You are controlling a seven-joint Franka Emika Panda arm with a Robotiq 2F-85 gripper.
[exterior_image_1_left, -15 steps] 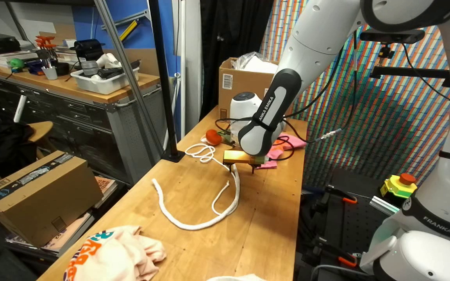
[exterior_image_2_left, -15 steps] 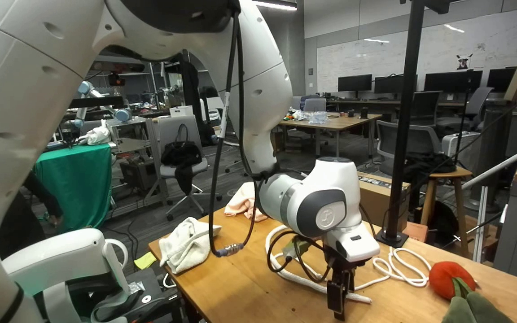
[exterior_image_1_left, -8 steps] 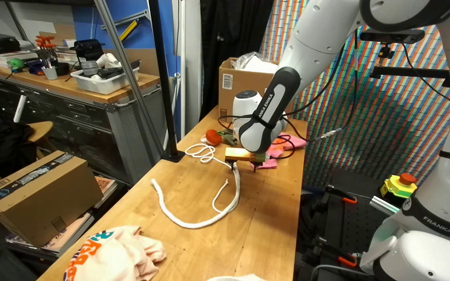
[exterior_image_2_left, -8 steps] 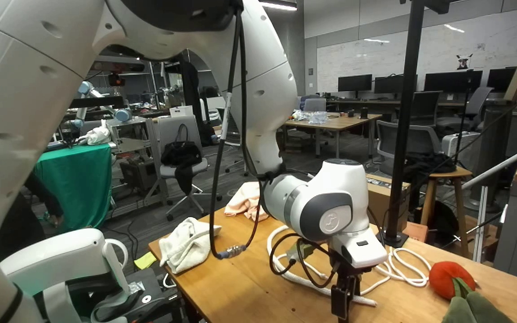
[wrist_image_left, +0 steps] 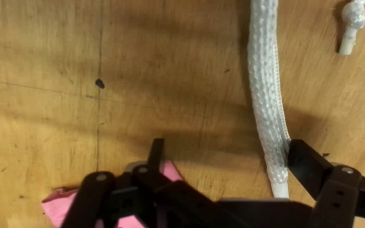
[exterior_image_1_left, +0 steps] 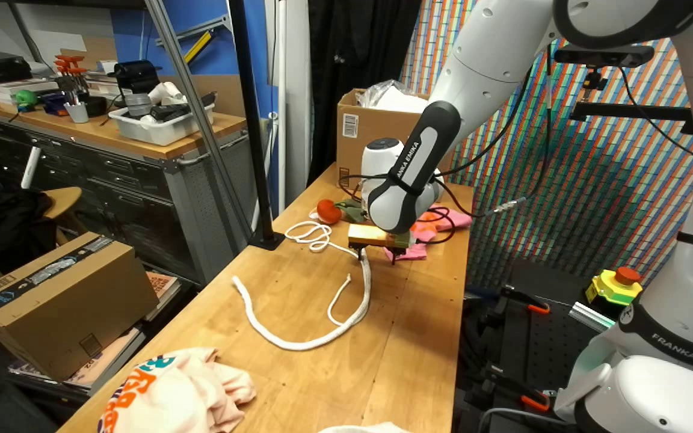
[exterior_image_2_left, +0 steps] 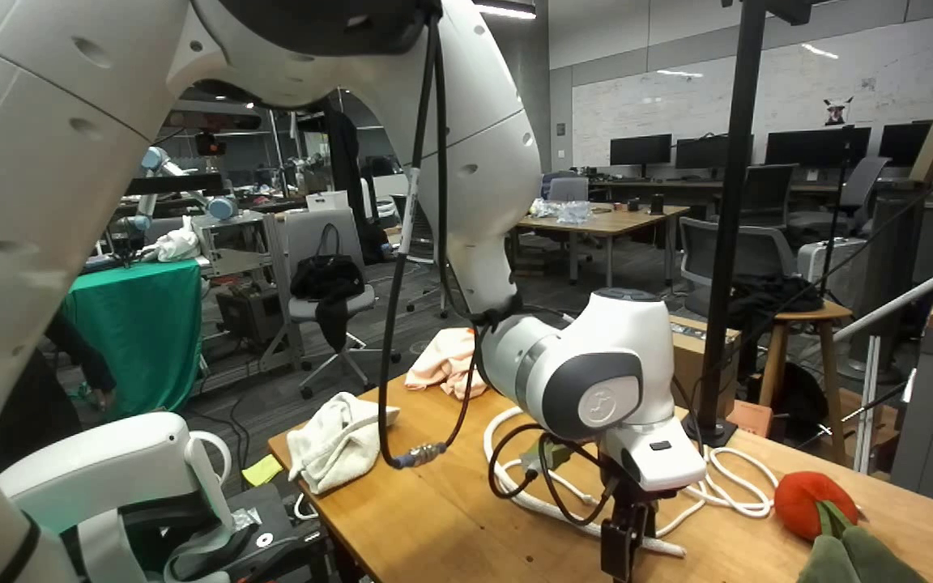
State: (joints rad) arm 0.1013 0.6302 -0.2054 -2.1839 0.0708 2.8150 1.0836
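My gripper is open, fingers wide apart, pointing down low over the table. It also shows in both exterior views. A thick white braided rope runs between the fingers, against the right finger in the wrist view, its pale capped end near the palm. The rope curves over the table in both exterior views. A thin white cord lies looped beside it; a knotted cord end shows in the wrist view. Pink cloth lies partly hidden behind the left finger.
A red plush with green leaves lies near the black pole. A cardboard box stands at the table's far end. A peach shirt and a white cloth lie at the other end. Black cable loops hang by the wrist.
My gripper has shifted slightly towards the pink cloth and the table's far end. The rope's end near the fingers has moved a little the same way. The gripper stays open.
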